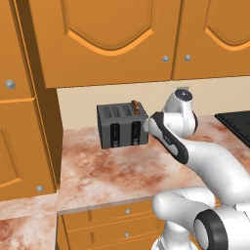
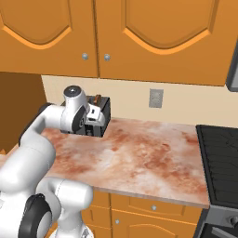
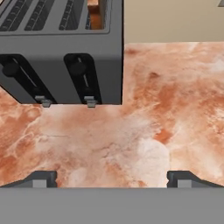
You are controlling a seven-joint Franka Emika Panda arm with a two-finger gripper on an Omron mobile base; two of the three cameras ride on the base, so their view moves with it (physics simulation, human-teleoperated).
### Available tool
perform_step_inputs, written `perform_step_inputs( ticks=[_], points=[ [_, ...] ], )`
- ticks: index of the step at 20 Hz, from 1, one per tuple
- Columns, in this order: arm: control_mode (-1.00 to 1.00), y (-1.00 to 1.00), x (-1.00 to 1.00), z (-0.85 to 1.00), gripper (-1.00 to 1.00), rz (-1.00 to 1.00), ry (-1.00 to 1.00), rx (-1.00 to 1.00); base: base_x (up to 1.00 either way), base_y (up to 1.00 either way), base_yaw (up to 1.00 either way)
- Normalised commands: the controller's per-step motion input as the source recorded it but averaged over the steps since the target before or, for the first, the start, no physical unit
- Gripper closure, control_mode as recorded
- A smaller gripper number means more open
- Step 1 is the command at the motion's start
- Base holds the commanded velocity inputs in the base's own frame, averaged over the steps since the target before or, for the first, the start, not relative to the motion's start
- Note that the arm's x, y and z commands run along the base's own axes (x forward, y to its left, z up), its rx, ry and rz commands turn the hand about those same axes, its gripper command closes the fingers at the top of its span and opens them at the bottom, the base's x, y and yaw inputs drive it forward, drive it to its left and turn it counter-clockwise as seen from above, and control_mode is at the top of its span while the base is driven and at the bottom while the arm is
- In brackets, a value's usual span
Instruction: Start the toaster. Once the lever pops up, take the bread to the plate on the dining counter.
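Here the hand [image 3: 112, 179] is held wide open — empty — above the worktop [image 3: 166, 109], near the toaster [image 3: 61, 52], where the bread [image 3: 96, 13] is seated in the rightmost slot.

You get flat, even rendered light, sharp everywhere; faint shadow under the toaster [image 3: 61, 52], no glare.
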Motion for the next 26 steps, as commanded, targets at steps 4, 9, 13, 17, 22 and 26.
perform_step_inputs(
  ticks=[4, 9, 13, 17, 22, 26],
  points=[
    [-1.0, 0.0, 0.0, -0.07, -1.0, 0.0, -0.02, 0.0, 0.0, 0.0, 0.0],
    [-1.0, 0.0, 0.02, -0.01, -1.0, 0.0, -0.07, 0.0, 0.0, 0.0, 0.0],
    [-1.0, 0.0, 0.04, 0.0, -1.0, 0.0, -0.1, 0.0, 0.0, 0.0, 0.0],
    [-1.0, 0.0, 0.14, 0.0, -1.0, 0.0, -0.05, 0.0, 0.0, 0.0, 0.0],
    [-1.0, 0.0, 0.22, 0.0, -1.0, 0.0, -0.04, 0.0, 0.0, 0.0, 0.0],
    [-1.0, 0.0, 0.19, 0.0, -1.0, 0.0, -0.04, 0.0, 0.0, 0.0, 0.0]
  ],
)
